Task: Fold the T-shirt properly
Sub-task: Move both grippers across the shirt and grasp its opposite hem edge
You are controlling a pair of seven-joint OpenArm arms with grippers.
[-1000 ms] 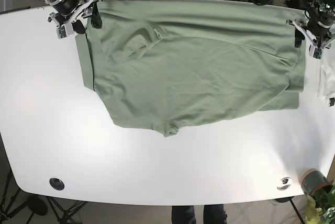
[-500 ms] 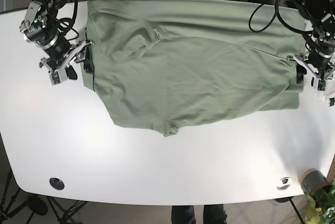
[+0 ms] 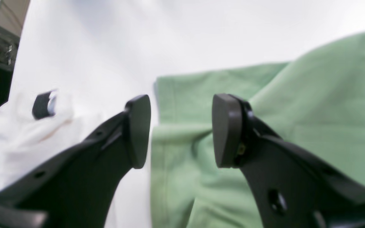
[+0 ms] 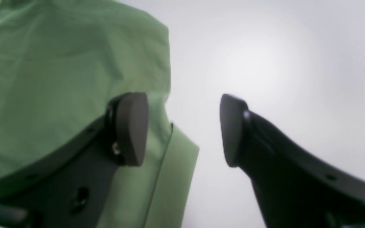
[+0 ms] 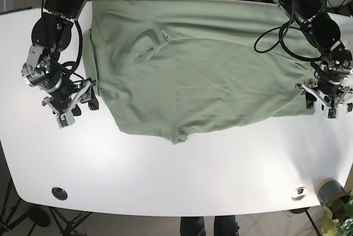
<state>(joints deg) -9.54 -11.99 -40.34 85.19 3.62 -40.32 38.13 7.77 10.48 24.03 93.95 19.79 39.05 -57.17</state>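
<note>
The green T-shirt lies spread flat over the far half of the white table, with a few wrinkles and its lower edge bunched near the middle. My left gripper hovers open at the shirt's near right corner. In the left wrist view the left gripper straddles the T-shirt at its hemmed edge, nothing pinched. My right gripper is open at the shirt's left edge. In the right wrist view the right gripper has one finger over the T-shirt and the other over bare table.
A white cloth with a black tag lies just right of the shirt, beside my left gripper. A black grommet, a silver cap and a potted plant sit along the near table edge.
Both grippers have travelled from the shirt's far corners down along its side edges toward the near side. Both stay open; the shirt has not moved.
</note>
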